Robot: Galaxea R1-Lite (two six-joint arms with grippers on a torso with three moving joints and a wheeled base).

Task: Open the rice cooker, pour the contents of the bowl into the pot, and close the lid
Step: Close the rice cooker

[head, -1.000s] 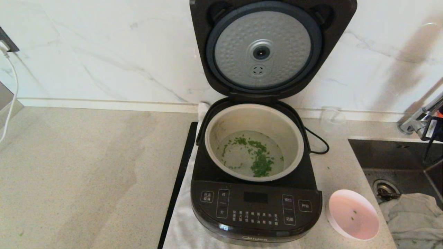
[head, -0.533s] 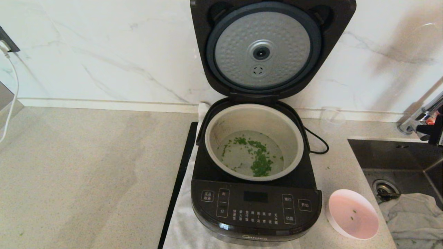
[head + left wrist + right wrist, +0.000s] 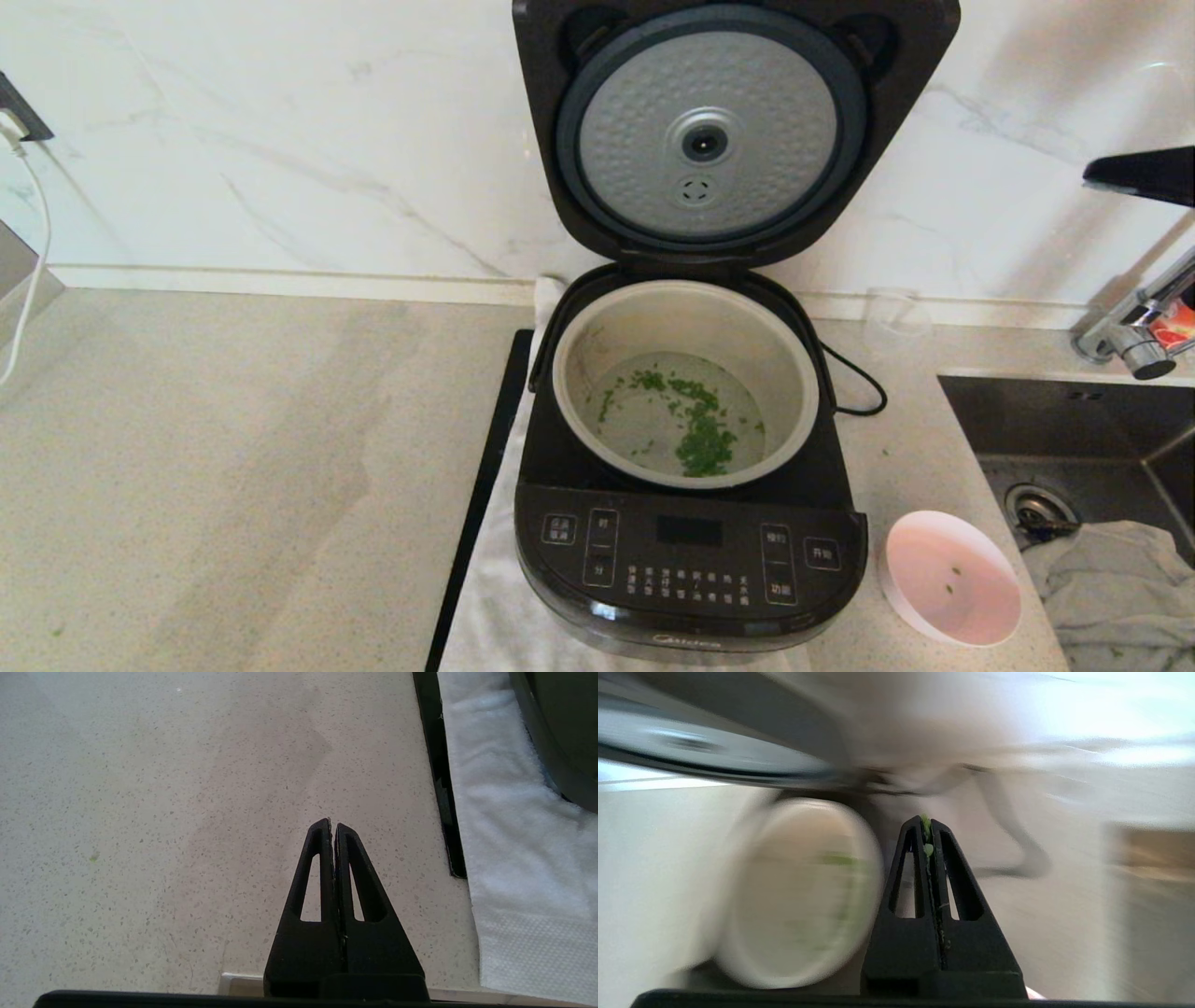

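Note:
The rice cooker [image 3: 691, 560] stands open on the counter, its lid [image 3: 728, 140] upright against the wall with the dimpled silver disc facing me. The pot [image 3: 571, 373] holds the contents [image 3: 700, 439]: green bits in clear liquid. To the right of the cooker's front sits the bowl [image 3: 952, 579], with only two green specks in it. My right gripper [image 3: 1094, 175] is high at the right edge, level with the lid; it is shut [image 3: 928, 823], with green bits stuck between its tips. My left gripper [image 3: 332, 826] is shut over bare counter left of the cooker.
A steel sink [image 3: 1064, 420] with a faucet [image 3: 1134, 336] and a grey cloth [image 3: 1111, 579] lies right of the bowl. A clear glass cup [image 3: 894, 317] stands by the wall. A white towel [image 3: 495, 607] lies under the cooker, beside a black strip [image 3: 485, 485].
My right gripper has risen from beside the faucet to lid height at the right edge. The cooker, pot and bowl have not moved.

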